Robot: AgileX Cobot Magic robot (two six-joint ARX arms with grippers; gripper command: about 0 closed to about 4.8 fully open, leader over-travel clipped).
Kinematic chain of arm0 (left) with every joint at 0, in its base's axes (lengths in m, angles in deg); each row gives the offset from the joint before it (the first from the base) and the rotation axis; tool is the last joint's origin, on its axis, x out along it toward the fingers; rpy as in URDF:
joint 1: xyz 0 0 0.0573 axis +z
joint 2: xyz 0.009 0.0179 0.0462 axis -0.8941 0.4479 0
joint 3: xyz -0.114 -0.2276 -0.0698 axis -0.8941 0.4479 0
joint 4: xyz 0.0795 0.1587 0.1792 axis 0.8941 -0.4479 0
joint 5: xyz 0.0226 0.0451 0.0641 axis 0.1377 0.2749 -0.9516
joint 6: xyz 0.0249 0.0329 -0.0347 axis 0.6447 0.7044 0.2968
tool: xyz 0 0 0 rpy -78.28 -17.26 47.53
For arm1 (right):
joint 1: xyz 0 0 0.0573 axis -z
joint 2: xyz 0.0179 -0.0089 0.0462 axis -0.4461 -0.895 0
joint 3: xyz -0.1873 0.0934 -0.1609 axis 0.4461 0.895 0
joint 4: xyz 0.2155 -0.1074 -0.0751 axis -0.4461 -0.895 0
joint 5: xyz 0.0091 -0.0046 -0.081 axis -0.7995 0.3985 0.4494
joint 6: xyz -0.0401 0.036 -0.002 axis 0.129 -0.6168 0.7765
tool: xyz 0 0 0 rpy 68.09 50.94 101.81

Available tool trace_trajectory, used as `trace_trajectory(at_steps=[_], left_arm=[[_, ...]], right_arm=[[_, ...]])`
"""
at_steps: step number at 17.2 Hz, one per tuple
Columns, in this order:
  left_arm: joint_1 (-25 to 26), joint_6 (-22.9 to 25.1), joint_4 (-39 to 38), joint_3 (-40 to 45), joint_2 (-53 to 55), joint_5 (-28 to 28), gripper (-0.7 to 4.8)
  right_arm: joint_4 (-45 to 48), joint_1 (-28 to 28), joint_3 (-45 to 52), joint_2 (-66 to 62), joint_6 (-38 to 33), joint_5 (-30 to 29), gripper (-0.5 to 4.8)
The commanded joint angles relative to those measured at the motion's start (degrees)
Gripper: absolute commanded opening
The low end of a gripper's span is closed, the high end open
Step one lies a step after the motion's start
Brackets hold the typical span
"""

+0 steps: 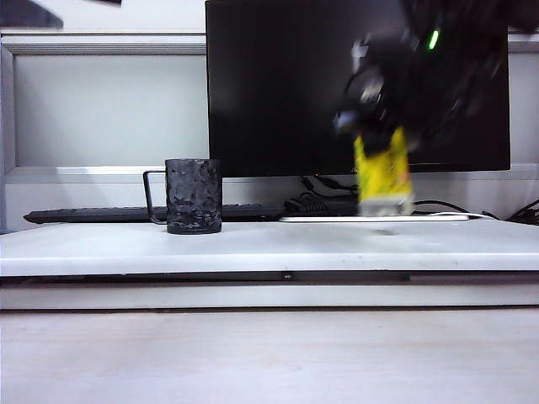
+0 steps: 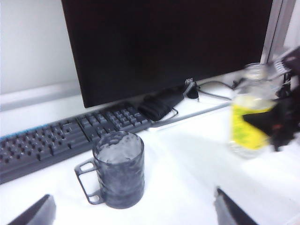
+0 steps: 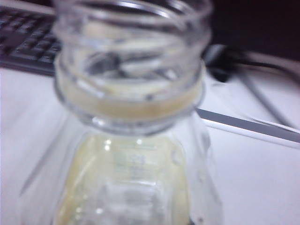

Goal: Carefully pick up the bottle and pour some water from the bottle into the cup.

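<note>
- The right hand (image 1: 383, 126) grips the small clear plastic bottle with a yellow label (image 1: 383, 172), lifted just off the white bench (image 1: 269, 244).
- The left hand (image 2: 136, 213) waits wide open, empty, near the black dimpled cup (image 1: 194, 195).
- Judged step: carrying. Next: lower the bottle upright onto the white bench and open the right hand to let go.

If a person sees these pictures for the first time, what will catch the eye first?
The yellow-labelled bottle, held off the white table by the blurred right gripper, right of centre before the black monitor. Next the black dimpled cup, upright at the left; the left gripper hovers open near it.
</note>
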Motion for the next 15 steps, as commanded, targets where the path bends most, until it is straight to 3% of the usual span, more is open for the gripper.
trace_trajectory(at_steps=[1, 15], left_arm=[[0.0, 0.0, 1.4, 0.4, 0.0, -0.1, 4.79], [0.0, 0.0, 0.9, 0.4, 0.3, 0.3, 4.79]], right_arm=[[13.9, 0.1, -0.6, -5.9, -0.3, -1.1, 1.74], [12.5, 0.3, -0.4, -12.0, -1.7, -2.0, 1.66]])
